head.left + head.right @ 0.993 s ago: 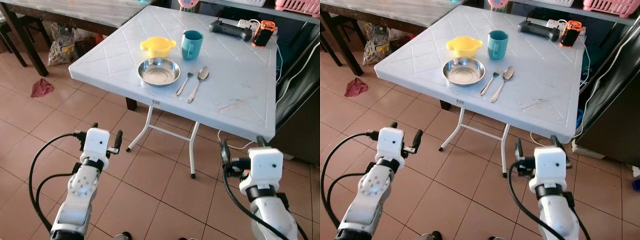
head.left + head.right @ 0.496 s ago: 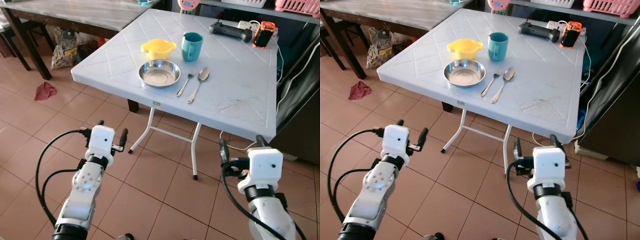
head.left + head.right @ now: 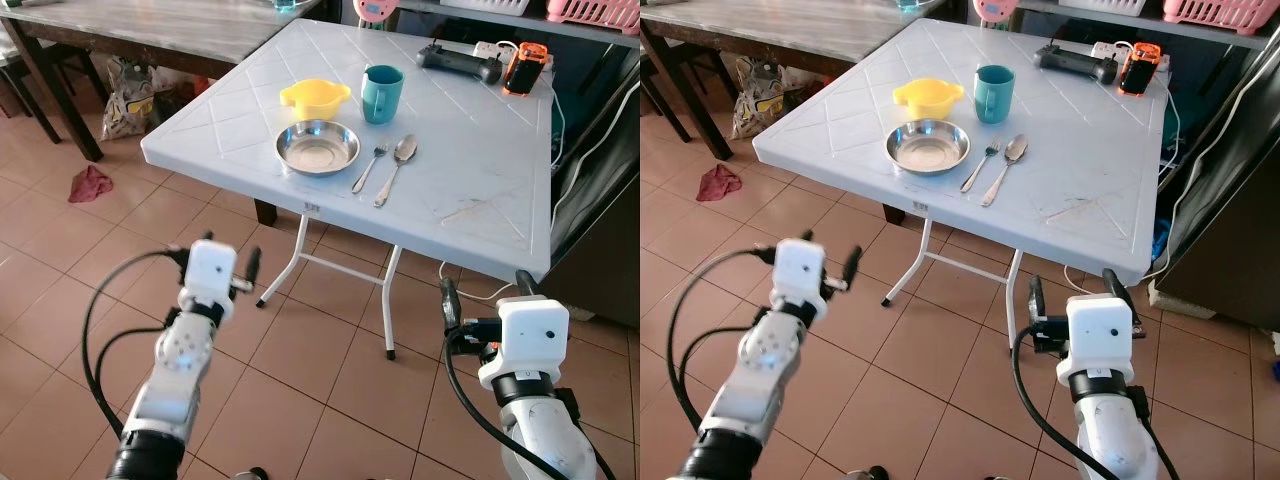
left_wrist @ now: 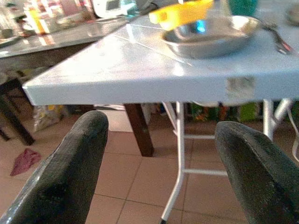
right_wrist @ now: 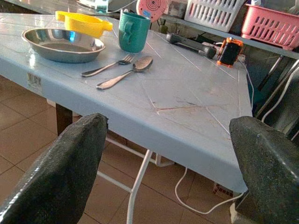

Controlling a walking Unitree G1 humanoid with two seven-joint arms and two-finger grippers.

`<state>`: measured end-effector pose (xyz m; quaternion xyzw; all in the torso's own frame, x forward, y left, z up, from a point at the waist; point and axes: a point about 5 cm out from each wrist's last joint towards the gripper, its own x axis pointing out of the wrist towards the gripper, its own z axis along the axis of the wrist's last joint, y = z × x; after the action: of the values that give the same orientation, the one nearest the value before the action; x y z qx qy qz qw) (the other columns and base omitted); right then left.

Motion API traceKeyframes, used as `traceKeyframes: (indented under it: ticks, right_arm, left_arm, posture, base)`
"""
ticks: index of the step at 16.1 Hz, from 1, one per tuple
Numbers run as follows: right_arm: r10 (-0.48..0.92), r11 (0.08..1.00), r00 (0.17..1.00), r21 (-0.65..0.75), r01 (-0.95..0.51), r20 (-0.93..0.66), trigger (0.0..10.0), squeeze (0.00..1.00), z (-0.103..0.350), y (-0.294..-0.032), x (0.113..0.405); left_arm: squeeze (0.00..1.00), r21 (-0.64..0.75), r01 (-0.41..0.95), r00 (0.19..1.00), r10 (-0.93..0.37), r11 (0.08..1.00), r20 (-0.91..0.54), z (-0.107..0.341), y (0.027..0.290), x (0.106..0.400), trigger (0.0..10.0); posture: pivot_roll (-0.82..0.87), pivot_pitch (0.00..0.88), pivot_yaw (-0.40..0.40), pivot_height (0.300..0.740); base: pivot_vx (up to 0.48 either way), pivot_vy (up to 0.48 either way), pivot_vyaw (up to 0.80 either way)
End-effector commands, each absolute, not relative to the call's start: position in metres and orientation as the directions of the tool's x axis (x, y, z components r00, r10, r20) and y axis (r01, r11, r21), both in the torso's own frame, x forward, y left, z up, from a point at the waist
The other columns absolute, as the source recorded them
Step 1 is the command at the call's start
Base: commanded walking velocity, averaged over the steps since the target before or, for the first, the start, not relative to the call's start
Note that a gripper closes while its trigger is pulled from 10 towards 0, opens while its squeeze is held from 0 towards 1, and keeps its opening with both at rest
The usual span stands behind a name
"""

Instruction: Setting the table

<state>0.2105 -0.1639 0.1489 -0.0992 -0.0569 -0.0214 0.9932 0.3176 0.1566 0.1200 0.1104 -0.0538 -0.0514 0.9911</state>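
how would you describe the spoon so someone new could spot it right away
Find the pale blue folding table and the round steel plate near its front edge. Two utensils lie side by side just right of that plate, in front of the teal mug. The spoon is the outer one, with a smooth oval bowl, whereas the fork beside it has tines.

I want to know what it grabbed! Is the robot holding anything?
No. Both the left pincer and right pincer are open and empty.

A steel plate (image 3: 317, 146), yellow bowl (image 3: 315, 95), teal mug (image 3: 382, 93), fork (image 3: 369, 166) and spoon (image 3: 397, 167) are being carried by the pale-blue tabletop (image 3: 480, 180).
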Motion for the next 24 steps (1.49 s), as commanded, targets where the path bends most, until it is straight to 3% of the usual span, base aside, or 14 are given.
traceKeyframes:
  ticks: [1, 4, 24]
  right_arm:
    - [-0.046, 0.977, 0.992, -0.202, 0.07, 0.119, 10.0, 0.0, 0.151, -0.167, 0.208]
    - [-0.068, 0.975, 0.99, -0.203, 0.092, 0.121, 10.0, 0.0, 0.15, -0.17, 0.208]
    - [-0.06, 0.973, 0.989, -0.213, 0.088, 0.136, 10.0, 0.0, 0.154, -0.167, 0.214]
  left_arm:
    - [0.0, 0.213, 0.07, 0.991, -0.092, 0.975, 0.097, 0.122, 0.159, 0.321, 10.0]
    - [0.0, 0.167, 0.211, 0.965, -0.232, 0.963, 0.118, 0.128, 0.132, 0.319, 10.0]
    - [0.0, 0.207, 0.152, 0.977, -0.178, 0.966, 0.114, 0.119, 0.135, 0.325, 10.0]
  posture:
    - [-0.07, 0.129, 0.027, 0.74]
    - [-0.08, 0.12, 0.04, 0.74]
    - [-0.1, 0.121, 0.039, 0.74]
  base:
    - [0.0, 0.0, 0.0]
    - [0.0, 0.0, 0.0]
    - [0.0, 0.0, 0.07]
